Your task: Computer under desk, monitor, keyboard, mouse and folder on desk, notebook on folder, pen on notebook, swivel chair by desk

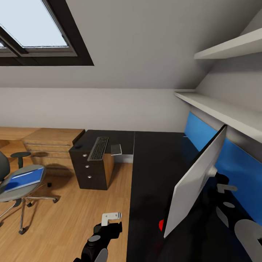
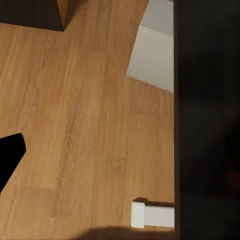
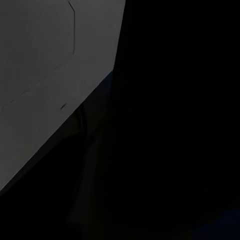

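Pale grey walls and a sloped ceiling with a skylight (image 1: pixel 32 25) close in the bedroom, over a light wood floor (image 1: pixel 91 211).

At far left stands the swivel chair (image 1: pixel 20 189), part of its grey back showing and its chrome base on the floor. The blue folder (image 1: pixel 24 179) lies flat on the seat. Behind the chair is a light wood dresser (image 1: pixel 54 143).

Further right, the short arm of the L-shaped desk (image 1: pixel 149 171) runs along the far wall, with black drawers (image 1: pixel 87 167) and silver knobs below. On this arm lies the mouse (image 1: pixel 78 146), near the left end. Just right of it is the keyboard (image 1: pixel 98 148), set lengthwise toward the wall. Near the keyboard's right side lies a small grey flat rectangle, the notebook (image 1: pixel 116 149), at the desktop's front edge.

At bottom centre, the left gripper (image 1: pixel 111 218) hangs over the floor beside the desk's edge; whether its fingers are apart or together cannot be told. The left wrist view shows floor, the desk's black edge and a white box (image 2: pixel 155 50), probably the computer, on the floor beside it.

On the long arm of the desk, the monitor (image 1: pixel 198 182) is tilted, its pale back facing the viewer. The right arm (image 1: pixel 233 214) reaches behind it, against the blue back panel (image 1: pixel 233 160). The right gripper is hidden, so its state cannot be told. White shelves (image 1: pixel 218 105) run above.
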You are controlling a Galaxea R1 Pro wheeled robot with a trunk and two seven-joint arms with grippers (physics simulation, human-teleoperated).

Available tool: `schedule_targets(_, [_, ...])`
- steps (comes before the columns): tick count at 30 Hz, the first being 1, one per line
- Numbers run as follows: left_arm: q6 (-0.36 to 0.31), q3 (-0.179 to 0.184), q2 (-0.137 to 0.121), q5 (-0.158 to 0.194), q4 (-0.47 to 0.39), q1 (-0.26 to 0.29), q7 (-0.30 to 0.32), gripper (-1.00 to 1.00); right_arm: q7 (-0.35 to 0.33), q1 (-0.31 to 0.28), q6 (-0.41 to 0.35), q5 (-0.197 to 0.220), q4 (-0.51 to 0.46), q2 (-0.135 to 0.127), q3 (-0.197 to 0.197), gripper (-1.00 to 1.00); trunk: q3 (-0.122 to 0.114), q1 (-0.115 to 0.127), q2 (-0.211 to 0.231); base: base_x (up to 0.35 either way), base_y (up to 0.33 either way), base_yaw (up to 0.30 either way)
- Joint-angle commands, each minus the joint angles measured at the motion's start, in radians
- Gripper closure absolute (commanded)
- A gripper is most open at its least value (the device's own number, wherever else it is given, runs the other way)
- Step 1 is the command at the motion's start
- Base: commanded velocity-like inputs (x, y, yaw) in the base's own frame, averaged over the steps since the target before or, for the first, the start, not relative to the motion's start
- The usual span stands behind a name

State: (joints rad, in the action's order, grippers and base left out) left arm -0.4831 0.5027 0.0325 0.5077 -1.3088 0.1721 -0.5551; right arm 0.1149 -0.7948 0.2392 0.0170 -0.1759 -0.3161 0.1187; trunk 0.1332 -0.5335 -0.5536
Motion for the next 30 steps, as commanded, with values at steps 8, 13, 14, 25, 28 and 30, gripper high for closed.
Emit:
schedule_targets(8, [0.0,0.002,0.0,0.005,-0.001,0.001,-0.009,-1.0,0.026,0.0,0.008,0.009,0.012,0.0,-0.03,1.0,0.002,-0.001,-0.001,0.088,-0.013,0.0])
schedule_targets(13, [0.0,0.003,0.0,0.005,-0.001,0.001,-0.009,-1.0,0.026,0.0,0.008,0.009,0.012,0.0,-0.03,1.0,0.002,-0.001,-0.001,0.009,-0.002,0.0])
schedule_targets(14, [0.0,0.003,0.0,0.005,-0.001,0.001,-0.009,-1.0,0.026,0.0,0.008,0.009,0.012,0.0,-0.03,1.0,0.002,-0.001,-0.001,0.002,0.0,0.0])
schedule_targets(25, [0.001,0.002,0.0,0.005,-0.001,0.001,-0.009,-1.0,0.026,0.0,0.008,0.009,0.01,0.0,-0.029,1.0,0.002,-0.001,-0.001,0.0,0.0,0.0])
schedule_targets(28, [0.0,0.002,0.0,0.005,-0.001,0.001,-0.009,-1.0,0.026,0.0,0.008,0.009,0.01,0.0,-0.029,1.0,0.002,-0.001,-0.001,0.0,0.0,0.0])
schedule_targets(30, [0.001,0.002,0.0,0.004,-0.001,0.001,-0.009,-1.0,0.026,0.0,0.008,0.009,0.01,0.0,-0.03,1.0,0.002,-0.001,-0.001,0.063,-0.059,0.0])
